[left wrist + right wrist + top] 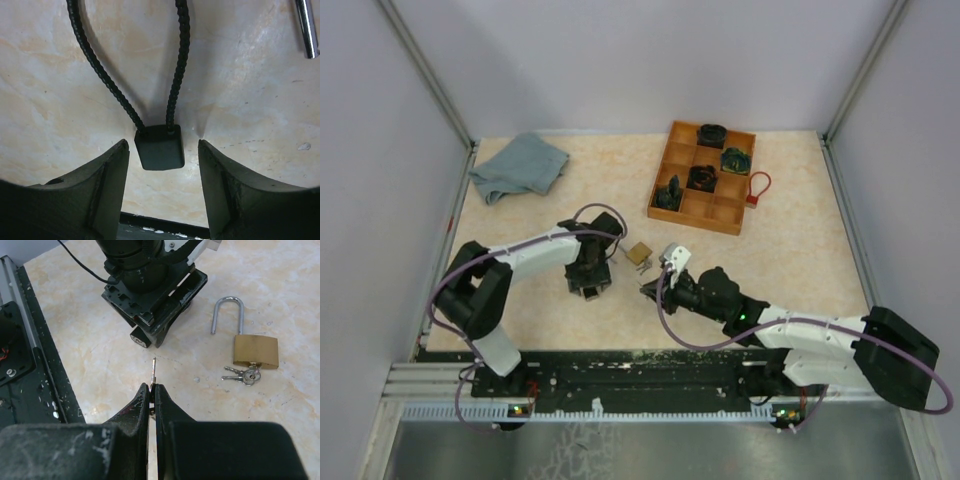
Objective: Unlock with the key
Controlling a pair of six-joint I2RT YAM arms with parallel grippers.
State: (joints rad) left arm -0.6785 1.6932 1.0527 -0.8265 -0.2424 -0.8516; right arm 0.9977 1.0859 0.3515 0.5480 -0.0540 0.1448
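A black lock body lies on the table, its black ribbed cable looping away from it. My left gripper is open and straddles that body, with a gap showing on each side. My right gripper is shut on a small silver key. The key's blade sticks out past the fingertips toward the left gripper. In the top view the left gripper and the right gripper face each other a short way apart, and the black lock's end shows between the left one's fingertips.
A brass padlock lies just behind the key with its shackle open and a bunch of keys in it. A wooden compartment tray with several locks stands at the back right, with a red lock beside it. A grey-blue cloth lies at the back left.
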